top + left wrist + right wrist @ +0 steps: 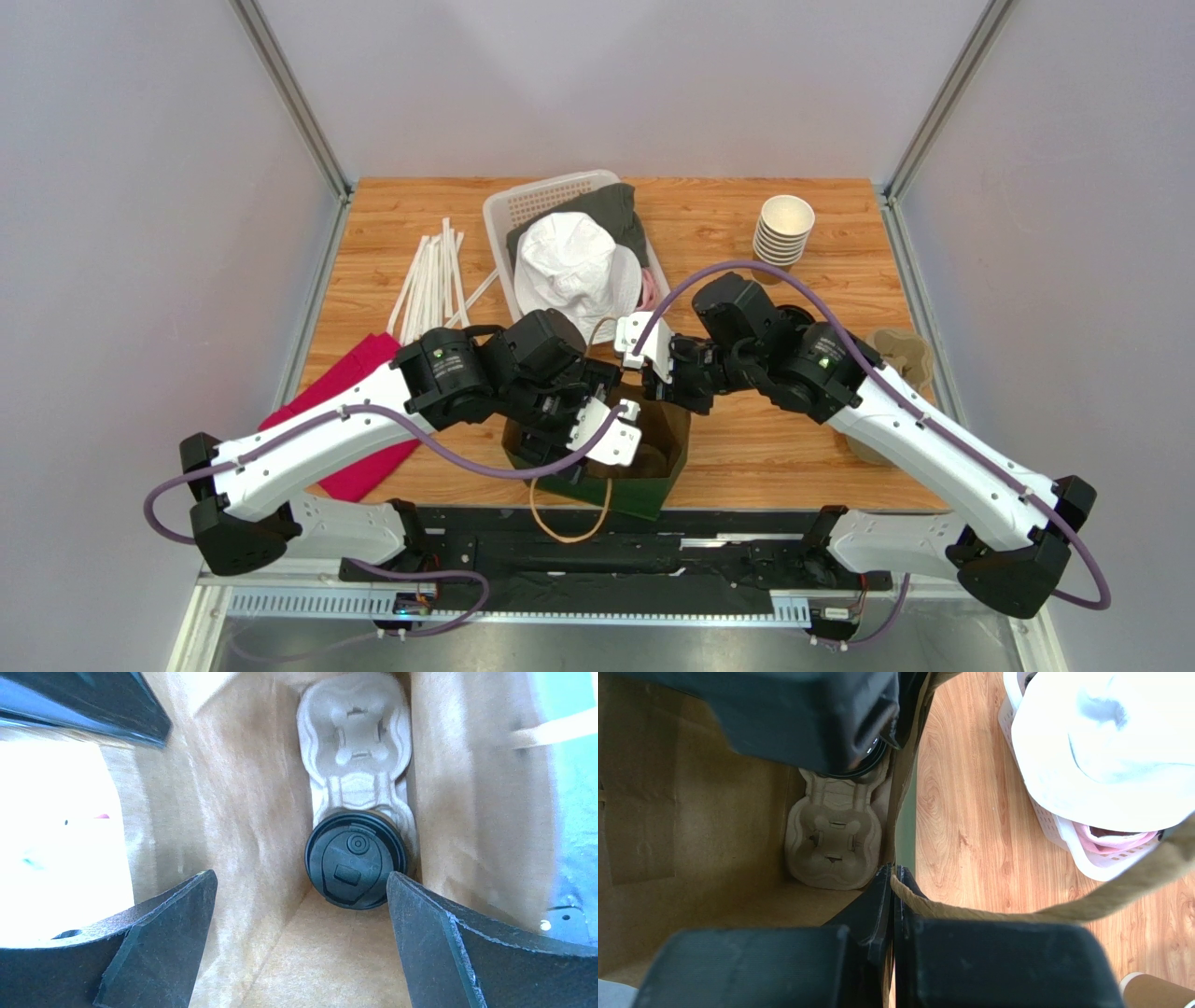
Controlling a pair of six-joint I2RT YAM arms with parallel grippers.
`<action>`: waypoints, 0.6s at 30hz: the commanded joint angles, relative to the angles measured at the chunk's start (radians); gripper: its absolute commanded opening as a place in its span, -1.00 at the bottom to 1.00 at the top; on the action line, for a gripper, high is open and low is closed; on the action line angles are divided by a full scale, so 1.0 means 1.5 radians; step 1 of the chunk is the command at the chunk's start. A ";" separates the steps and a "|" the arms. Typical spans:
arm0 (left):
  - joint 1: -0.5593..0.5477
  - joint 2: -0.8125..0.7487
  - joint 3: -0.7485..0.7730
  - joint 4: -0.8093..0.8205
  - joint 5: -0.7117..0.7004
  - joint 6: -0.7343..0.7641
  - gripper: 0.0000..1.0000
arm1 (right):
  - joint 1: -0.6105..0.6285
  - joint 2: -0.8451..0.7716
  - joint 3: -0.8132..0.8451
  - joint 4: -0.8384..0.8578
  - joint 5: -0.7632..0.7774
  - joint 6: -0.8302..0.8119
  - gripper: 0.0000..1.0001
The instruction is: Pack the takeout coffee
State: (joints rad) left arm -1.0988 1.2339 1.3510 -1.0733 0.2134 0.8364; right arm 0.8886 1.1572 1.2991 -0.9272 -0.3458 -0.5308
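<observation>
I had left gripper (300, 876) wide apart above coffee (356, 859) in carrier (354, 742), right gripper (893, 876) clamped on bag (689, 812) rim

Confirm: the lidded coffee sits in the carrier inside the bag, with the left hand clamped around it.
Wrong: the left wrist view shows the left hand open, clear of the coffee, which does sit in the carrier inside the bag.

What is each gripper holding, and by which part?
Right gripper pinches the paper bag by its top rim. Left gripper holds nothing, open above the coffee cup.
</observation>
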 commanded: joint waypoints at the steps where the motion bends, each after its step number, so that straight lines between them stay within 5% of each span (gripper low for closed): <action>1: 0.002 -0.006 0.048 -0.028 0.049 -0.008 0.97 | 0.001 -0.002 0.015 0.005 0.012 -0.019 -1.00; 18: 0.126 -0.134 0.128 0.130 0.185 -0.143 0.75 | -0.020 -0.021 -0.008 0.004 0.010 0.002 -1.00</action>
State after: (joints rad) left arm -0.9230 1.0817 1.5005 -0.9825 0.4320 0.7052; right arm 0.8764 1.1522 1.2930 -0.9348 -0.3206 -0.5251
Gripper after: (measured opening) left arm 0.880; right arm 0.009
